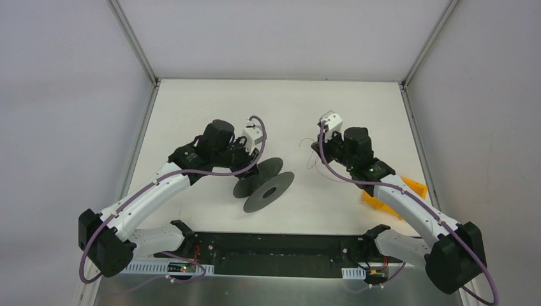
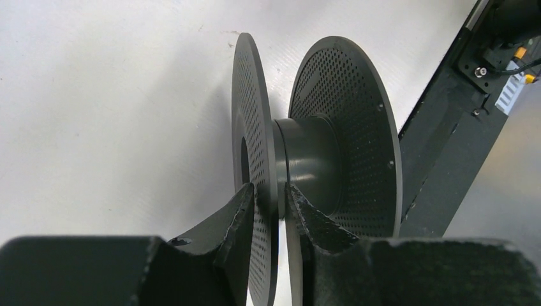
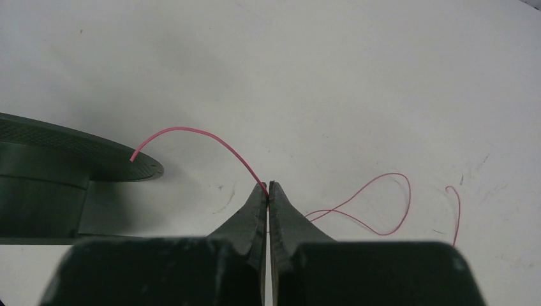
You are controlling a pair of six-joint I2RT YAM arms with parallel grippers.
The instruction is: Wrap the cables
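A dark grey two-flanged spool (image 1: 265, 183) lies tilted on the white table (image 1: 210, 108). My left gripper (image 2: 268, 194) is slightly open around one flange of the spool (image 2: 255, 127), a finger on each face. My right gripper (image 3: 268, 186) is shut on the thin pink cable (image 3: 191, 132) at its fingertips. The cable's free end arcs left toward the spool's flange (image 3: 83, 153). The rest loops on the table to the right (image 3: 389, 204). In the top view the cable (image 1: 314, 159) is a faint strand beside my right gripper (image 1: 317, 148).
A yellow object (image 1: 408, 189) sits under the right arm near the table's right edge. A black base rail (image 1: 274, 252) runs along the near edge. Metal frame posts stand at the back corners.
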